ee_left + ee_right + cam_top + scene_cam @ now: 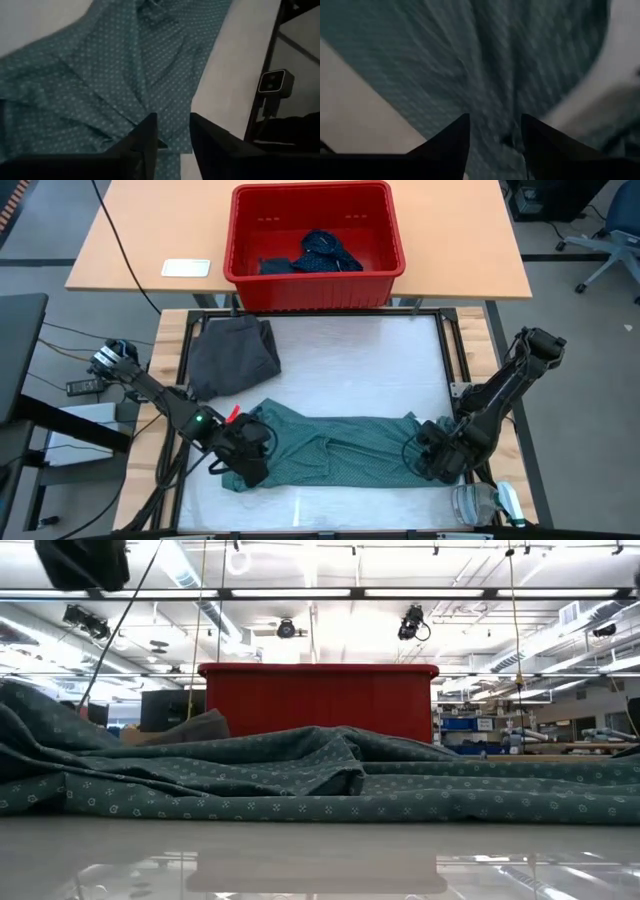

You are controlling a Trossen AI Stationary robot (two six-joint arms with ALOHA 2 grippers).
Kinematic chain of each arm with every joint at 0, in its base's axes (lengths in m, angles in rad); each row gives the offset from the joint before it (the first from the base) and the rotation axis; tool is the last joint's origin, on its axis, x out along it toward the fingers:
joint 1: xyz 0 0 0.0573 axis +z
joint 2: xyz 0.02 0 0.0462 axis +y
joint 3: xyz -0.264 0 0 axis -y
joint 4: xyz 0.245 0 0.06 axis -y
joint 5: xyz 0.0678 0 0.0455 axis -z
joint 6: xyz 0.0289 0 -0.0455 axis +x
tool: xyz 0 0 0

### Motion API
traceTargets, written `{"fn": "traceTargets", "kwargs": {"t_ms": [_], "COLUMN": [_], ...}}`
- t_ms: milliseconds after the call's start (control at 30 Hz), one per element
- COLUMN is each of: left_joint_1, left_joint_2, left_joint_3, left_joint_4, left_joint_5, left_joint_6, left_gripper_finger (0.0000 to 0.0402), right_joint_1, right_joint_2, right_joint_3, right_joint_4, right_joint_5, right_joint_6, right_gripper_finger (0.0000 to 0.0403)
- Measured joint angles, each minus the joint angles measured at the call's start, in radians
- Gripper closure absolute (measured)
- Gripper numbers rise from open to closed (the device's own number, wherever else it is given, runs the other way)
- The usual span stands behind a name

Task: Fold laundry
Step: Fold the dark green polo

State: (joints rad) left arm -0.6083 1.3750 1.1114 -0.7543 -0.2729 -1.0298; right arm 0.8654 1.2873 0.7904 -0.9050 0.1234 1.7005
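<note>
So your table (350, 350) is a white work surface in a pale wooden frame, glossy enough in the low view to mirror the stuff sitting on it. Butted against its far edge there's a tan desk (130, 240) carrying the red plastic basket (315, 240), and next to the basket a small white flat thing (186, 268) I can't identify. Behind all that, the low view looks into a big open room: white ceiling with long light strips (300, 593), ducts, cables hanging down, shelves and benches off to the side.

The teal dotted shirt (330, 445) is stretched out sideways across the near half of the table, rumpled, with folds bunched along it. The charcoal grey piece (235, 352) sits in the far-left corner, well apart from the shirt. The navy dotted piece (325, 252) is in the basket.

Your left gripper (172, 131) is raised well above the shirt's left end, fingers apart with a narrow gap, right over the cloth edge; nothing looks pinched between them. Your right gripper (495, 131) is at the right end, fingers spread over the fabric, also not gripping anything.

Near the front-right corner there's a clear plastic thing (485, 502).
</note>
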Motion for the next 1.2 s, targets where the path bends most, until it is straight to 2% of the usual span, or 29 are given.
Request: {"fn": "traceTargets", "kwargs": {"t_ms": [167,233,300,400,533,667,767,867,1033,1200], "left_joint_1": [-0.008,-0.022,-0.02,0.016,0.101,0.171,0.219,0.249,0.262,0.272], "left_joint_2": [-0.001,0.003,0.021,0.04,0.04,0.036,0.034,0.024,-0.052,-0.173], "left_joint_3": [0.027,0.027,0.027,-0.006,-0.099,-0.172,-0.194,-0.194,-0.195,-0.195], "left_joint_4": [-0.082,-0.095,-0.086,-0.066,0.008,0.138,0.217,0.214,0.205,0.136], "left_joint_5": [0.0,-0.025,-0.064,-0.062,0.05,0.127,0.181,0.202,0.24,0.229], "left_joint_6": [-0.081,-0.093,-0.064,0.06,0.135,0.189,0.227,0.233,0.231,0.244], "left_gripper_finger": [0.0262,0.0261,0.026,0.026,0.026,0.026,0.026,0.026,0.026,0.026], "right_joint_1": [-0.024,-0.094,-0.199,-0.387,-0.619,-0.785,-0.839,-0.855,-0.855,-0.855], "right_joint_2": [0.0,0.0,0.001,0.031,0.122,0.295,0.452,0.59,0.75,0.847], "right_joint_3": [0.012,-0.008,-0.045,-0.067,-0.018,0.102,0.238,0.384,0.563,0.665], "right_joint_4": [0.078,0.187,0.36,0.621,0.875,0.977,0.958,0.911,0.874,0.834], "right_joint_5": [0.216,0.279,0.281,0.214,0.095,-0.102,-0.236,-0.324,-0.35,-0.355], "right_joint_6": [-0.166,-0.302,-0.485,-0.766,-1.074,-1.252,-1.36,-1.411,-1.414,-1.409], "right_gripper_finger": [0.0201,0.02,0.0201,0.0203,0.0205,0.0205,0.0206,0.0206,0.0206,0.0228]}}
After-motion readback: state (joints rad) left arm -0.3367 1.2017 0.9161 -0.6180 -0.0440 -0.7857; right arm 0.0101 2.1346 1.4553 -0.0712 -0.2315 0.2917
